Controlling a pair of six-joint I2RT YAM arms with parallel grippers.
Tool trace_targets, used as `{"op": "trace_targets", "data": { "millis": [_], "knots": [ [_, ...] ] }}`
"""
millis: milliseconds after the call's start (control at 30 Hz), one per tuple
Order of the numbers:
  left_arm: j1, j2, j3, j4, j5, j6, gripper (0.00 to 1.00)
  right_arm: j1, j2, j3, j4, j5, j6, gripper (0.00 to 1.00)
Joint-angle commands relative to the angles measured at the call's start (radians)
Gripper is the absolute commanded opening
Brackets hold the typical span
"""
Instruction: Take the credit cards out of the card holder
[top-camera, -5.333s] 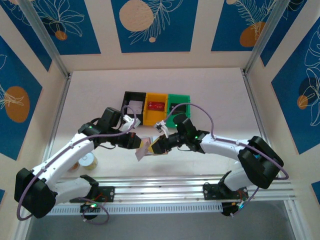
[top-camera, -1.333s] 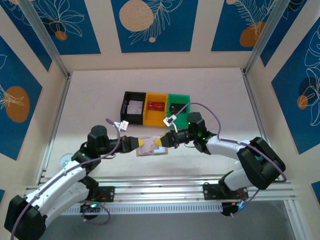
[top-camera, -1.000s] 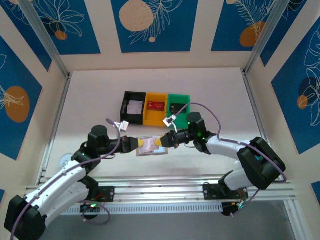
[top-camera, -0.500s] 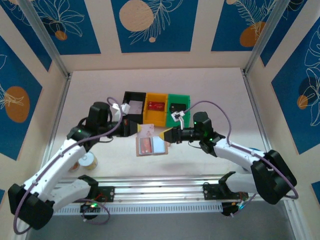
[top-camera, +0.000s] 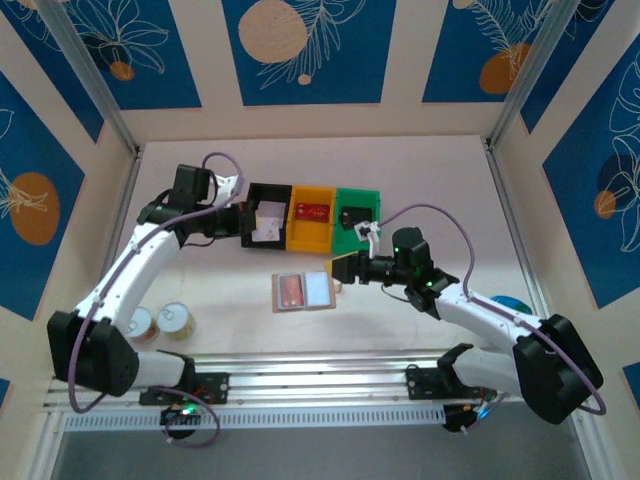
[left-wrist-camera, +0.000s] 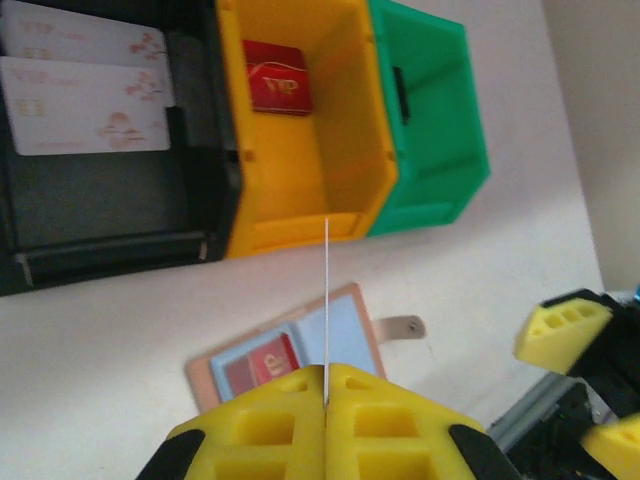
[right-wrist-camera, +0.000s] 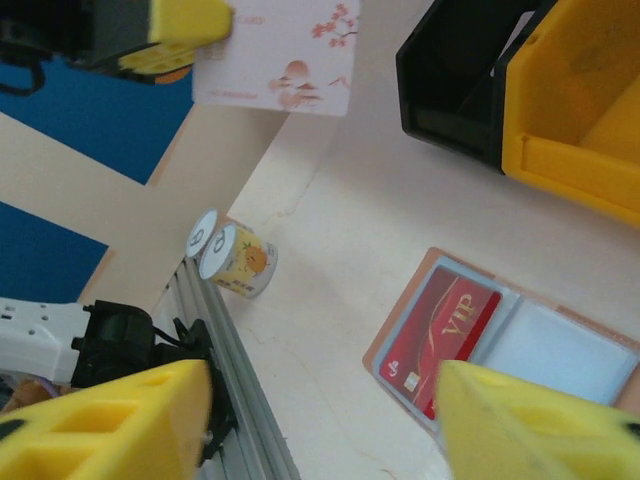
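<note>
Card holder (top-camera: 303, 292) lies open on the desk, lower centre, with one red card (top-camera: 290, 291) left to remove. Left tool (left-wrist-camera: 327, 375) pinches a white card (right-wrist-camera: 280, 55) above the black bin (left-wrist-camera: 110, 215) (two cards inside); right tool (top-camera: 338, 270) gapes empty.

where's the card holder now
Top view: the card holder lies open, flat, nearer the arms than the yellow bin, just left of the right gripper.

I'm seeing the card holder (top-camera: 303, 292) showing a tan-brown border and grey-blue pockets, while the red card (right-wrist-camera: 445, 335) is carrying gold lettering. The white card (right-wrist-camera: 275, 55) is wearing a pink blossom print. The black bin (top-camera: 268, 187), yellow bin (top-camera: 308, 238) and green bin (top-camera: 358, 193) are showing plain solid colour, and the walls (top-camera: 310, 50) are displaying blue panels with white leaf outlines and orange discs.
</note>
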Motion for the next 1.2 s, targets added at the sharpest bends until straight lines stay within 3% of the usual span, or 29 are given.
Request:
{"op": "trace_targets", "data": {
  "millis": [0,67,100,133,567,1167],
  "knots": [
    [0.016,0.062,0.066,-0.011,-0.062,0.043,0.0,-0.007,-0.033,-0.015,-0.01,0.033,-0.006,0.66],
    [0.024,0.101,0.093,-0.008,-0.091,0.048,0.0,-0.008,-0.035,-0.016,-0.013,0.034,-0.006,0.67],
    [0.03,0.126,0.107,-0.003,-0.098,0.047,0.0,-0.008,-0.034,-0.015,-0.015,0.035,-0.005,0.75],
    [0.034,0.151,0.122,0.001,-0.102,0.046,0.0,-0.007,-0.033,-0.015,-0.012,0.033,-0.005,0.76],
    [0.043,0.438,0.337,-0.043,-0.201,0.065,0.0,0.005,-0.007,0.006,-0.027,0.017,-0.019,0.78],
    [0.039,0.634,0.436,-0.04,-0.154,0.032,0.0,0.087,0.092,0.078,-0.071,0.028,-0.095,0.79]
  ]
}}
